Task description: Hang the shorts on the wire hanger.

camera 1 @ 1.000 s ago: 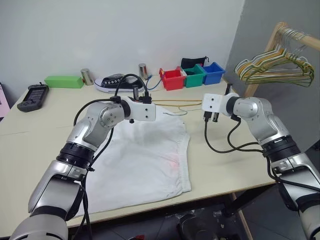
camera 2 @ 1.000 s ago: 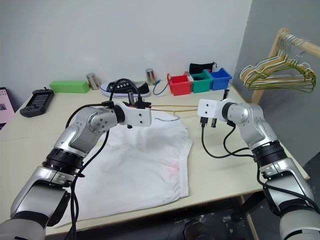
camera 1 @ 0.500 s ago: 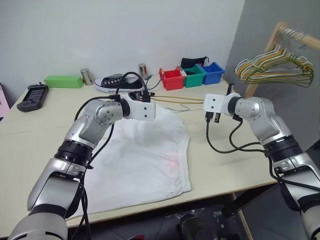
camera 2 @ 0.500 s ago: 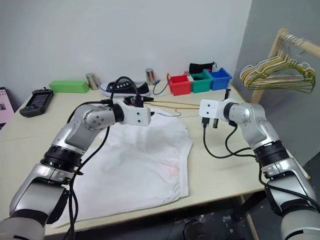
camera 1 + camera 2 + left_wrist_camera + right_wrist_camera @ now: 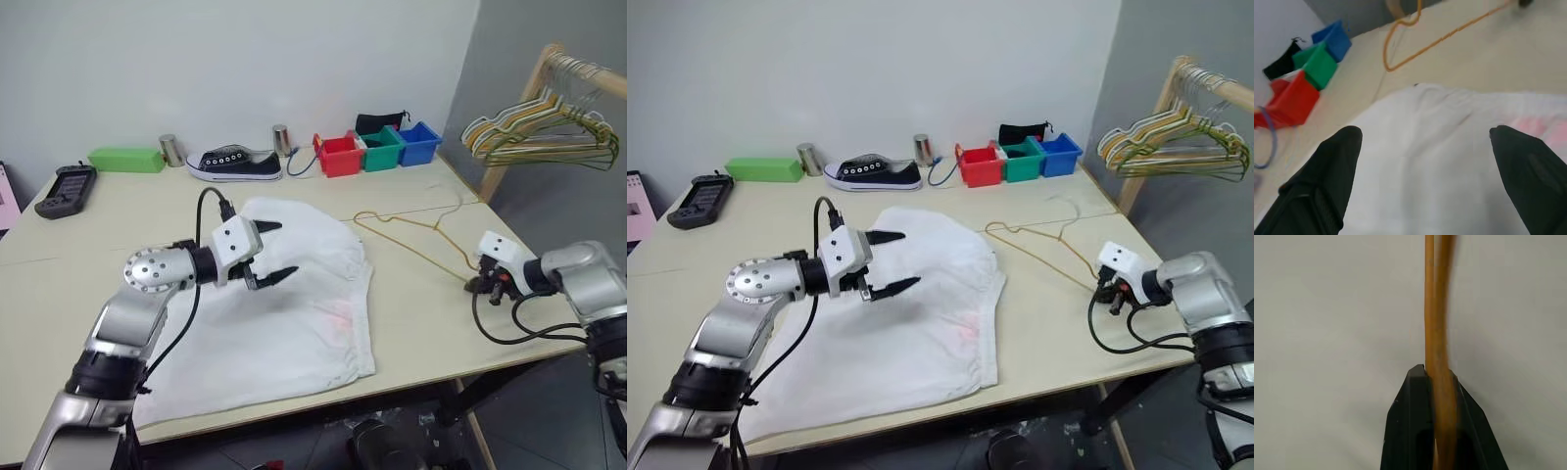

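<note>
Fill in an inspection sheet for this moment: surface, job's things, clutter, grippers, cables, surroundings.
Surface: pale table, seam lines across it.
Job's things: shorts flat on the table; wire hanger beside them, not through them.
Clutter: shoe, two metal cans, green box, red, green and blue bins, black handset.
Grippers: left gripper open above shorts; right gripper shut on wire hanger's end.
Cables: black loops at the right wrist.
Surroundings: wooden rack with hangers.

The left gripper (image 5: 276, 251), fingers spread, hovers over the shorts (image 5: 284, 313); the wire hanger (image 5: 411, 235) lies beside them.
</note>
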You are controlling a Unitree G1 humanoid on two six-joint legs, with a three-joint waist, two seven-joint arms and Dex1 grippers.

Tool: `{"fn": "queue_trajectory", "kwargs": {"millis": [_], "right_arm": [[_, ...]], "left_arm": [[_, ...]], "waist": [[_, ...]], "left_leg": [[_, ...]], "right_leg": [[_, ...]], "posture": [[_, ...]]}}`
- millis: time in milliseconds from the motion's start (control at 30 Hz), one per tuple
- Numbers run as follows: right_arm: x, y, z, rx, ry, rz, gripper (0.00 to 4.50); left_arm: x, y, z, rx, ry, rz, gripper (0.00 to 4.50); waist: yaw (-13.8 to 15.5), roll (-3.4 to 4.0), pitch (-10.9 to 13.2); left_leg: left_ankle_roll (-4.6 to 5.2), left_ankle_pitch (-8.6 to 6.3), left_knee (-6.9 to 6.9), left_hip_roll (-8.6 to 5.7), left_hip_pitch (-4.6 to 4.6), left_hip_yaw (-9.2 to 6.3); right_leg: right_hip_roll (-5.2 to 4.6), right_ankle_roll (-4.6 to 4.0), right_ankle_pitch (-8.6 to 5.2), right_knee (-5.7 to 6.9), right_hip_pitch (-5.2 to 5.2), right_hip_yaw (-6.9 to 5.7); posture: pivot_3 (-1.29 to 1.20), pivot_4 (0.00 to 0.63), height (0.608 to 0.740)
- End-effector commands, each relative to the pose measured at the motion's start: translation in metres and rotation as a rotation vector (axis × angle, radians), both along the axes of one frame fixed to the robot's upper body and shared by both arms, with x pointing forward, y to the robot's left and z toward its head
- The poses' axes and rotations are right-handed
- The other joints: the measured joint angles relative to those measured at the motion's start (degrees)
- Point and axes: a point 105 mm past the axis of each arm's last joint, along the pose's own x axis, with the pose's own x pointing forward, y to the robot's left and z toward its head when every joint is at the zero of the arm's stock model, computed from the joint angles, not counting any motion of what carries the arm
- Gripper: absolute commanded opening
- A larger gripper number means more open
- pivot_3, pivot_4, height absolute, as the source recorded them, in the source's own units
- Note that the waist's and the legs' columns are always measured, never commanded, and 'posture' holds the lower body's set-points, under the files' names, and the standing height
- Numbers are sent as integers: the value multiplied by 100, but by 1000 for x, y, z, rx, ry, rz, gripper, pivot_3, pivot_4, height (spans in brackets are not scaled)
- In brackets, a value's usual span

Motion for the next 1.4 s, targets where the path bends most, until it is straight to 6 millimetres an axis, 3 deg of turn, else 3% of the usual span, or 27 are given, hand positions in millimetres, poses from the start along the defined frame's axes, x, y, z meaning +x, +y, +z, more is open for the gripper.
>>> {"fn": "queue_trajectory", "kwargs": {"millis": [33, 267, 400, 567, 767, 1067, 1400], "right_arm": [[-41, -1, 11, 211, 269, -105, 0], [-126, 5, -18, 339, 670, -244, 0], [-147, 17, -28, 397, 751, -283, 0], [-147, 35, -26, 475, 727, -263, 0], [-145, 49, -19, 531, 713, -212, 0], [-149, 61, -11, 593, 728, -154, 0], [-129, 75, -36, 629, 802, -252, 0]], "left_arm": [[-25, -10, 6, -65, 60, -21, 4426], [-53, -16, -11, -92, 158, 17, 4426], [-56, -14, -11, -97, 166, 36, 4426], [-56, -11, -12, -91, 179, 41, 4426], [-55, -12, -11, -84, 182, 26, 4426], [-51, -10, -11, -71, 178, 20, 4426], [-49, -12, -8, -59, 156, 14, 4426]], "waist": [[11, -4, 5], [18, -34, 22], [14, -52, 35], [3, -92, 60], [21, -81, 59], [309, -73, 57], [476, -72, 58]], "left_leg": [[0, 0, -1, 0, 12, -1], [-38, -25, -10, -6, 68, -6], [-39, -26, -9, -12, 74, -3], [-44, -31, -6, -12, 77, -10], [-16, -49, -19, -20, 29, 0], [35, -56, -39, -8, -21, 18], [30, -79, -35, -5, -23, 24]], "right_leg": [[0, -30, -17, -2, 19, -1], [-12, -39, -37, -51, 84, -4], [-19, -38, -39, -53, 64, -5], [-38, -39, -39, -93, 60, -25], [-64, -32, -35, -167, 62, -24], [-30, -4, -34, -144, 35, -20], [-26, -14, -59, -148, 37, -11]], "posture": [[-242, 49, 740], [-215, 60, 740], [-209, 60, 740], [-217, 60, 740], [-224, 55, 740], [-226, 56, 740], [-205, 53, 740]]}}
